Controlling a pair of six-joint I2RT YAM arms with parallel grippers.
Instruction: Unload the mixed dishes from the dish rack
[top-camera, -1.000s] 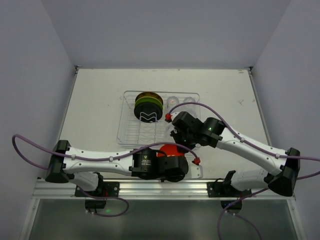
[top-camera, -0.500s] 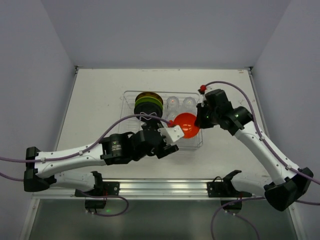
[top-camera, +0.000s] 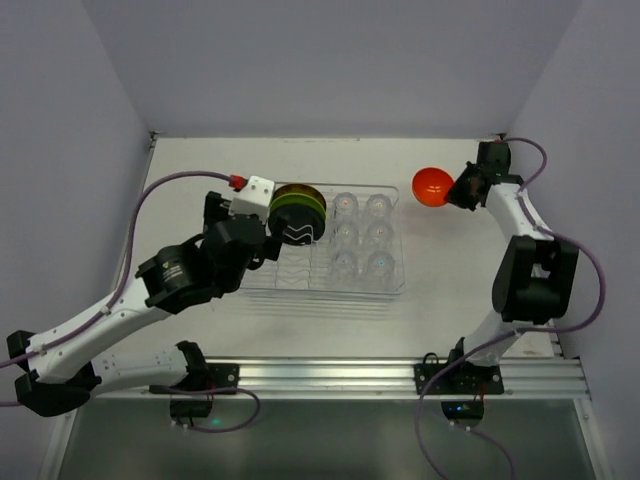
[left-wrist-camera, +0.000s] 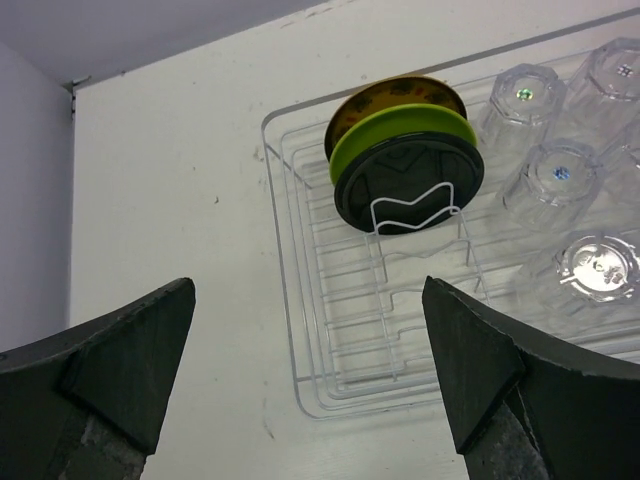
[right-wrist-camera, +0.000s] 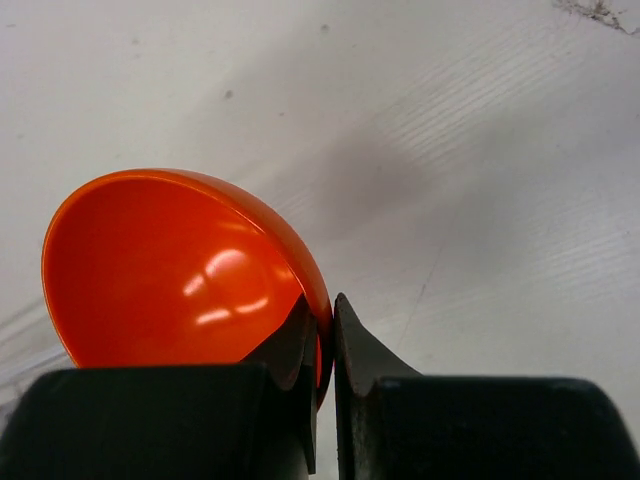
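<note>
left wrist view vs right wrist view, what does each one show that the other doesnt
Only the left wrist view: the dish rack with the black plate, lime-green plate and olive plate standing on edge together, several clear glass cups beside them, and the left gripper wide open and holding nothing.

Only the right wrist view: the orange bowl, its rim pinched by the shut right gripper.

Both: the white table, and each camera's own dark fingers at the bottom edge.
</note>
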